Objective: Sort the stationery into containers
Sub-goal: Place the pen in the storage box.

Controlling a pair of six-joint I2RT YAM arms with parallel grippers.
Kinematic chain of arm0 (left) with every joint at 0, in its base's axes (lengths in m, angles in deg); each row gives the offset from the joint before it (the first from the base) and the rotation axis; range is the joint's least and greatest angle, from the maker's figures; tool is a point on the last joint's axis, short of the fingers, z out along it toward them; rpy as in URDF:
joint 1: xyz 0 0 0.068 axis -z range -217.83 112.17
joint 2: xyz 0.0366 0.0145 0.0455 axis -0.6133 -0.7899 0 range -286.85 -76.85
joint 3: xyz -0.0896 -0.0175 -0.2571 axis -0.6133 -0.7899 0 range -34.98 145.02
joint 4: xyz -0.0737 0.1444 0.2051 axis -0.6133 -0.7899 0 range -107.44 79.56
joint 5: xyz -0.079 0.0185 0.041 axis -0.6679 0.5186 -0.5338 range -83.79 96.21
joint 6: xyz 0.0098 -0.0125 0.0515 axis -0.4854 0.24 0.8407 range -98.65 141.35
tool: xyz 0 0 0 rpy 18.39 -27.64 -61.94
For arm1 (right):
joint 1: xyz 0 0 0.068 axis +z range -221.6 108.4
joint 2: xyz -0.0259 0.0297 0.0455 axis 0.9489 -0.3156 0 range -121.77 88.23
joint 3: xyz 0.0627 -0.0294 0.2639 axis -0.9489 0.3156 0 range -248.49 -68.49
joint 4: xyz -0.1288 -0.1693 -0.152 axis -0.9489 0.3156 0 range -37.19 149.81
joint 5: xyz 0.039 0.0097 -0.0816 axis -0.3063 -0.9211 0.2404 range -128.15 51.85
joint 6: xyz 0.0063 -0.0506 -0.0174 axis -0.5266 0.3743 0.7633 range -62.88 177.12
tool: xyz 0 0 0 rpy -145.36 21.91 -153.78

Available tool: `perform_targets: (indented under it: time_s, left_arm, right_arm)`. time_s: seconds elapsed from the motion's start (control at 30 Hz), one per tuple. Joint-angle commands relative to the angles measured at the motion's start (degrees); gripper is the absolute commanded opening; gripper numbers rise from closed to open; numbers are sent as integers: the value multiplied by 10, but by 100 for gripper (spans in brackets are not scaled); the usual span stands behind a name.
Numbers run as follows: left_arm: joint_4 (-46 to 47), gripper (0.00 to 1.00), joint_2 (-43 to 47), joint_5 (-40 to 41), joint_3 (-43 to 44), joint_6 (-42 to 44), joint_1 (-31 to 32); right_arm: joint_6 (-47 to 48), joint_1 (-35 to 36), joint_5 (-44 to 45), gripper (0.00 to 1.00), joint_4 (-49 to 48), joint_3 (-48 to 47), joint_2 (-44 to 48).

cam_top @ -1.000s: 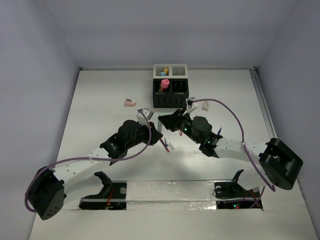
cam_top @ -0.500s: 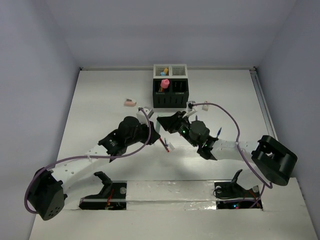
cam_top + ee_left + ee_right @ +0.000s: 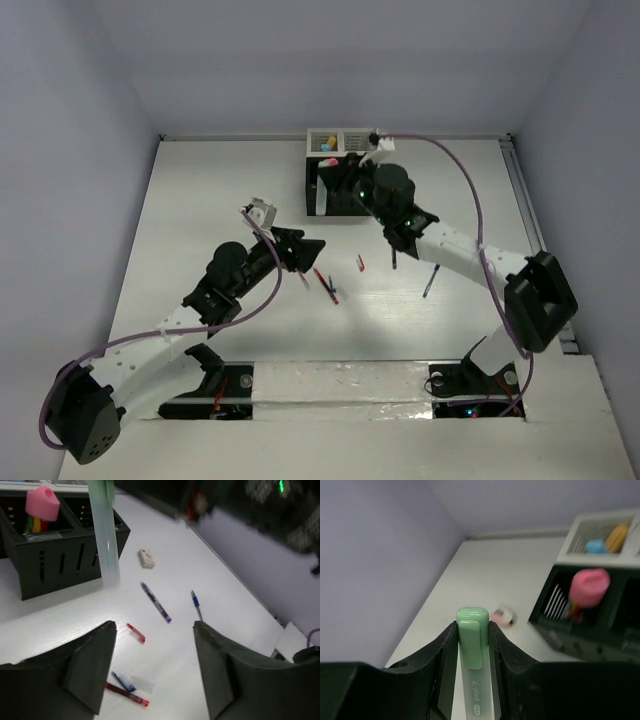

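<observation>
R jaws clamp a green pen (image 3: 474,670) upright, cap up, black container (image 3: 600,635) just ahead-right, prob. to drop it into a slot. L jaws apart, empty; loose pens (image 3: 156,602) on counter (image 3: 225,590) below them.

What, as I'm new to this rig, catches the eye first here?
A green-capped pen clamped upright in the right gripper, beside the black box with its pink marker. Below the open left gripper, loose pens lie scattered on the white table.
</observation>
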Motion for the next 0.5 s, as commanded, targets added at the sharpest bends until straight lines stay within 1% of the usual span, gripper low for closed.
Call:
perform_targets:
  time_s: [0.0, 0.07, 0.13, 0.2, 0.23, 0.27, 0.3, 0.33, 0.37, 0.4, 0.43, 0.47]
  left_arm:
    - [54, 64, 40, 22, -43, 11, 0]
    - [49, 71, 58, 34, -64, 21, 0]
    - [52, 74, 85, 50, -77, 28, 5]
    - [55, 81, 109, 58, -85, 28, 5]
    - [53, 89, 116, 64, -88, 27, 5]
    - [51, 93, 124, 69, -91, 24, 5]
    - [50, 98, 131, 69, -94, 18, 5]
    - [48, 99, 146, 98, -100, 14, 5]
    - [41, 99, 155, 108, -101, 13, 5]
    - [34, 99, 162, 122, -102, 10, 5]
    - [20, 99, 178, 159, -107, 0, 5]
    - [13, 99, 185, 176, -108, -5, 5]
  right_arm:
    - [61, -44, -12, 0, 21, -117, -48]
    - [70, -68, -8, 0, 23, -162, -93]
    - [82, -83, -6, 0, 12, -218, -122]
    - [97, -103, 0, 0, 6, -255, -169]
    - [103, -103, 3, 0, 4, -276, -187]
    - [111, -112, 7, 0, 6, -321, -204]
    - [117, -112, 11, 0, 7, -343, -240]
    - [125, -120, 12, 0, 5, -364, -259]
    - [130, -127, 12, 0, 2, -408, -277]
    - [135, -127, 13, 0, 0, -431, -296]
    - [139, -134, 15, 0, 1, -476, -331]
    - [142, -139, 13, 0, -3, -497, -348]
